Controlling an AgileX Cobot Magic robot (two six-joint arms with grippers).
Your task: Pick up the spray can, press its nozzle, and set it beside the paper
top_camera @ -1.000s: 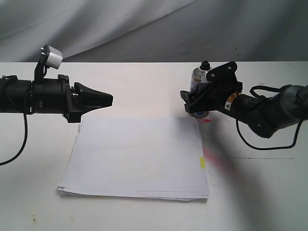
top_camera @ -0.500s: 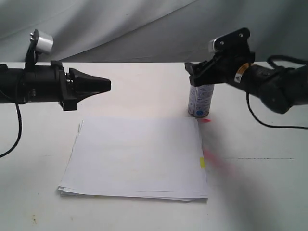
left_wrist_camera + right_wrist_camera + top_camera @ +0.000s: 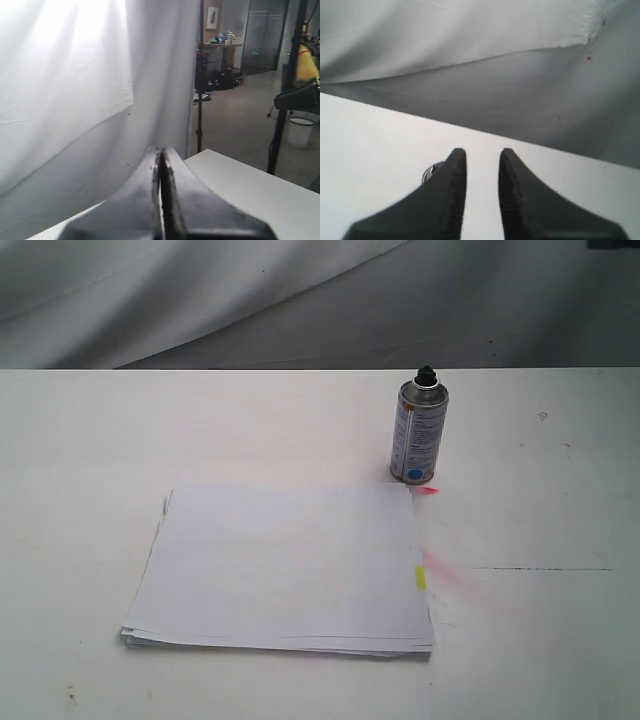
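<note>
The silver spray can [image 3: 418,432] stands upright on the white table, its black nozzle [image 3: 427,373] on top. It sits just beyond the far right corner of the white paper stack [image 3: 285,565], which has a small yellow tab [image 3: 420,578] on its right edge. Only a bit of my right arm shows in the exterior view, at the top right corner. In the left wrist view my left gripper [image 3: 161,154] is shut with nothing in it and points at the backdrop. In the right wrist view my right gripper [image 3: 482,156] is open and empty; the can's rim [image 3: 431,171] peeks out behind one finger [image 3: 451,175].
A pink stain [image 3: 445,572] marks the table [image 3: 80,460] right of the paper. A grey cloth backdrop [image 3: 250,300] hangs behind the table. The left wrist view looks past the table's edge into a room with a stand [image 3: 200,95] and a bucket [image 3: 300,131].
The left arm has pulled out of the exterior view, and the right arm almost has. The right gripper let go of the can, which stays standing by the paper's corner.
</note>
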